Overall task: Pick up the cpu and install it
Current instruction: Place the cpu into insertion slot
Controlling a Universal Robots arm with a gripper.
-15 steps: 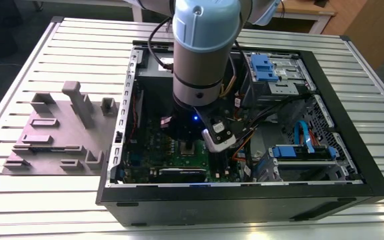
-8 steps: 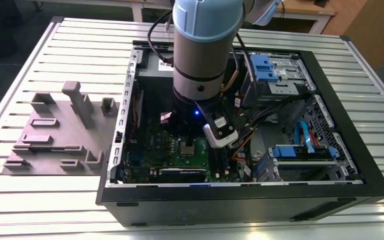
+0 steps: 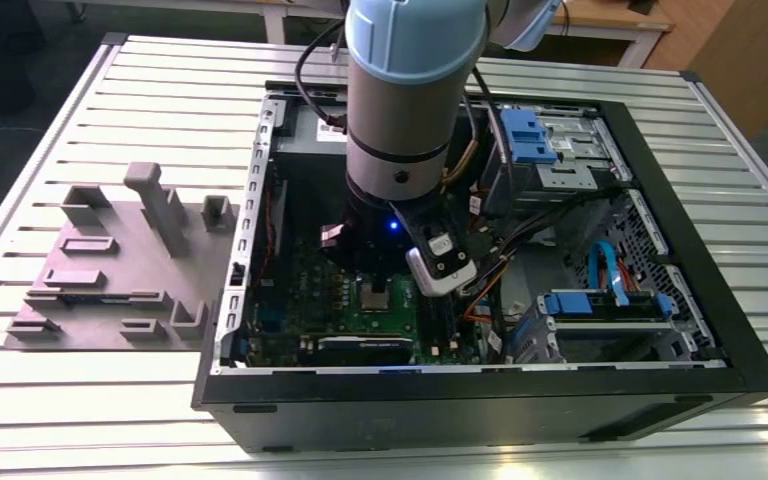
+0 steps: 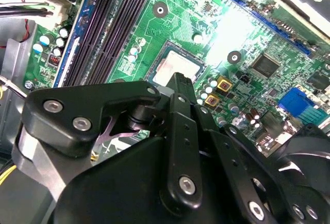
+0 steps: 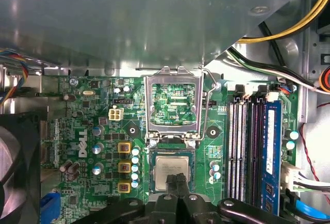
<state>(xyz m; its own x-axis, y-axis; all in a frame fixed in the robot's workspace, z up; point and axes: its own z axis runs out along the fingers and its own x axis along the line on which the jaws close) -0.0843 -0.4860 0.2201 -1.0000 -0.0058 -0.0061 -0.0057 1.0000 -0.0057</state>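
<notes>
**The cpu lies in its socket, with the clenched gripper right above it**

The cpu [image 5: 167,168], a small square chip with a silvery-grey top, lies flat inside the metal-framed socket [image 5: 150,175] near the middle of a green motherboard [image 5: 93,131]. The socket's load plate [image 5: 171,105] is swung open and stands beside the chip, leaving the chip uncovered.

In the first wrist view the gripper [image 5: 177,178] is clenched, its two black tips pressed together with nothing between them. They overlap one edge of the chip, but whether they touch it cannot be told. The second wrist view looks past the gripper [image 4: 179,79] from behind, and its tip covers the near edge of the cpu [image 4: 172,68].

Rows of black memory slots [image 5: 242,146] run alongside the socket.

In the exterior view the arm [image 3: 404,90] reaches straight down into an open black computer case [image 3: 704,330], which lies on its side on a slatted metal table [image 3: 117,100]. The cpu [image 3: 375,297] shows as a pale square just below the arm's wrist. A grey fixture [image 3: 117,260] with upright blocks sits on the table outside the case, on the exterior view's left.
</notes>
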